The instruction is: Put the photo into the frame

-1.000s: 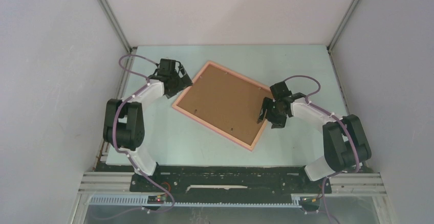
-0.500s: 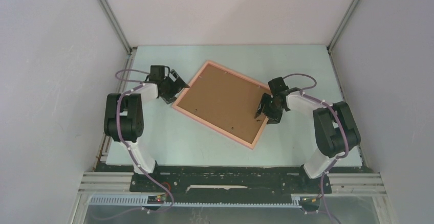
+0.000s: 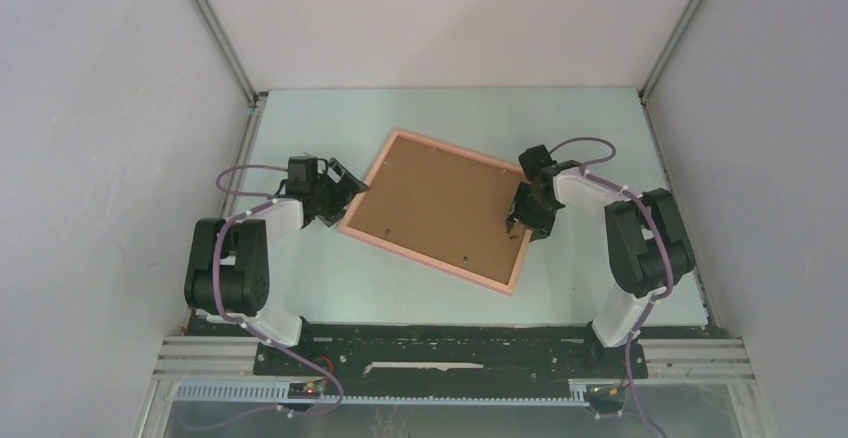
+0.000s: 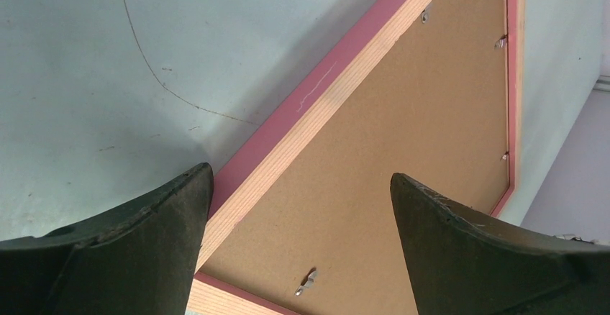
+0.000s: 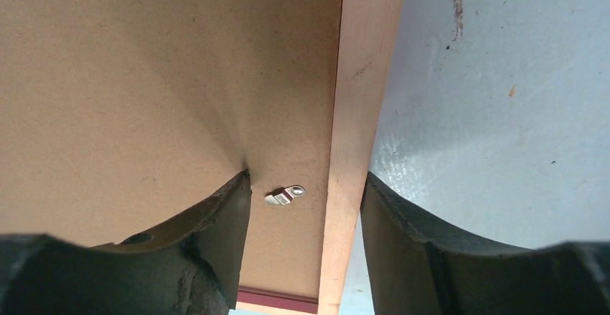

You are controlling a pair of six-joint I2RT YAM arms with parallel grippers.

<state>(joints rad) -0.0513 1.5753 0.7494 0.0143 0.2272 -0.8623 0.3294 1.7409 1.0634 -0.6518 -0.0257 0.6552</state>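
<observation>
Flat on the pale tabletop (image 3: 600, 128), skewed between the two arms: the frame (image 3: 428, 256), back side up, brown backing board (image 3: 437, 203) showing inside the pink border.

Over to the left fingers (image 4: 115, 250): spread wide, straddling the frame's left corner, gripping nothing. One tip right up against the pink side wall, touching or a hair off, hard to call. The other out over the frame's back.

Now the right fingers (image 5: 208, 243): parted as well, set astride the frame's right rail, nothing clamped. One tip down on the backing board, by the look of it. The other over bare tabletop just beside the pale wooden edge. Between the two, a small metal turn clip (image 5: 284, 195), clear of both.
</observation>
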